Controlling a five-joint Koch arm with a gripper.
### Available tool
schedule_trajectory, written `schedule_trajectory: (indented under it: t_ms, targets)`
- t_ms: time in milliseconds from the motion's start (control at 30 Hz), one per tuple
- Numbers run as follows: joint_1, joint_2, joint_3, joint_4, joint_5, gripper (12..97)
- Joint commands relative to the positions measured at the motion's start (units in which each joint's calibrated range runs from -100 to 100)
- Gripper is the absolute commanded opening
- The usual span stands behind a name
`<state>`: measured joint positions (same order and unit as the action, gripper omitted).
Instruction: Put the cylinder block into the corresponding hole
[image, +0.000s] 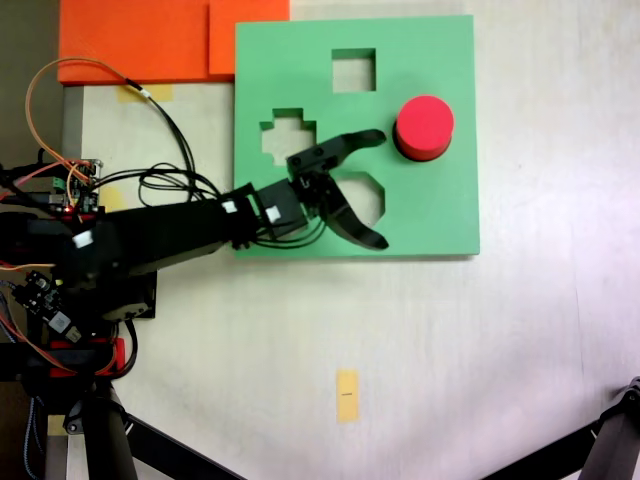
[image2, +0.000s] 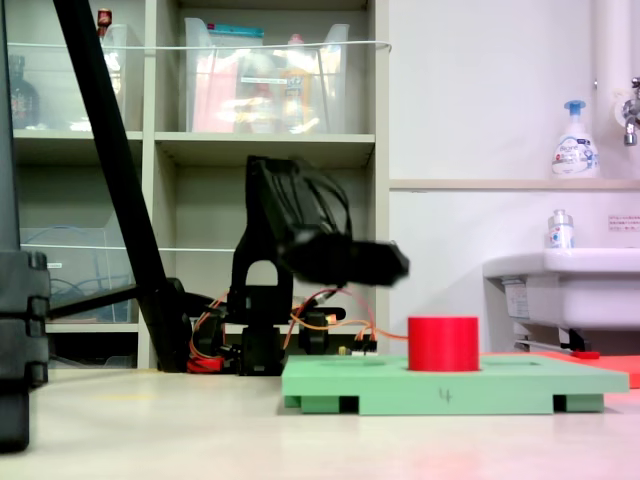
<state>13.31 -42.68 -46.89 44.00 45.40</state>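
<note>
Even, bright indoor light, soft shadows; the low view's arm is motion-blurred.

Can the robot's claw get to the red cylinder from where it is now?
Probably yes. The gripper is open and hangs above the green board, with its jaws pointing toward the red cylinder. Nothing stands between them, and the cylinder stands upright on the board, apart from the claw.
</note>
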Motion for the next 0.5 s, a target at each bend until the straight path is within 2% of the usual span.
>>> schedule_trajectory:
  t_ms: [0,100,133,167,233,467]
  targets:
    - [-1.17,-21.01,4.72,-24.12,-5.76,87.7]
    - [-3.76,-38.04,7.91,-42.13,-14.31,68.6]
    - [-5.08,-44.05,7.91,-45.69,-19.68,58.4]
    - [-7.18,-52.43,7.11,-48.77,-30.09,48.6]
    - [-8.35,-57.32,3.32,-48.77,-34.92,44.8]
    - [-17.34,-57.32,-7.15,-48.58,-45.57,44.8]
